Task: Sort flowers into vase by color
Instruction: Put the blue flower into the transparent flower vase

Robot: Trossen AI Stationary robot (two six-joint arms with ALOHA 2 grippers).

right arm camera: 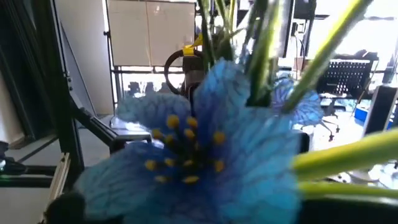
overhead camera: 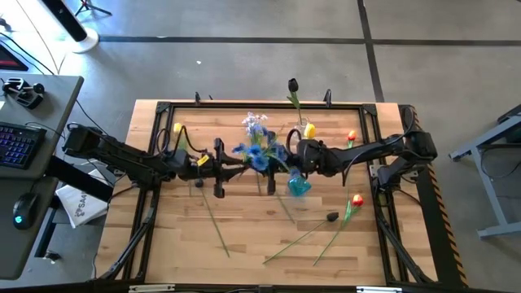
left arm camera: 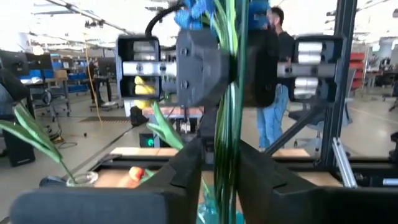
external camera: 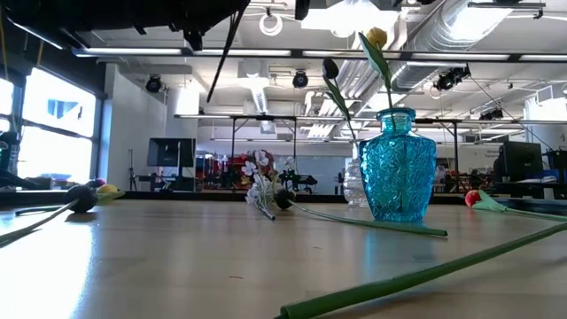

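Note:
A bunch of blue flowers (overhead camera: 256, 148) on green stems stands upright over the middle of the table, and my left gripper (overhead camera: 236, 167) is opening around it. My right gripper (overhead camera: 286, 156) stands close against the bunch from the right; a blue head (right arm camera: 186, 155) fills its wrist view. A blue glass vase (overhead camera: 299, 185) stands on the table just nearer, holding a yellow flower (overhead camera: 309, 130). A pale lilac-white flower (external camera: 261, 190) lies on the table. My left gripper has several green stems (left arm camera: 225, 124) of the blue bunch between its two fingers (left arm camera: 186, 168). The fingers lie level, come from the table's left and cross the stems. The bunch stands upright, with the blue heads (left arm camera: 196, 12) above the fingers.
Loose flowers lie on the wooden table: a yellow one (overhead camera: 177, 129) at the far left, orange-red ones (overhead camera: 352, 137) (overhead camera: 356, 199) on the right, a near-black head (overhead camera: 332, 216), and long stems (overhead camera: 216, 224) toward the near edge. A person (left arm camera: 277, 93) stands beyond the table.

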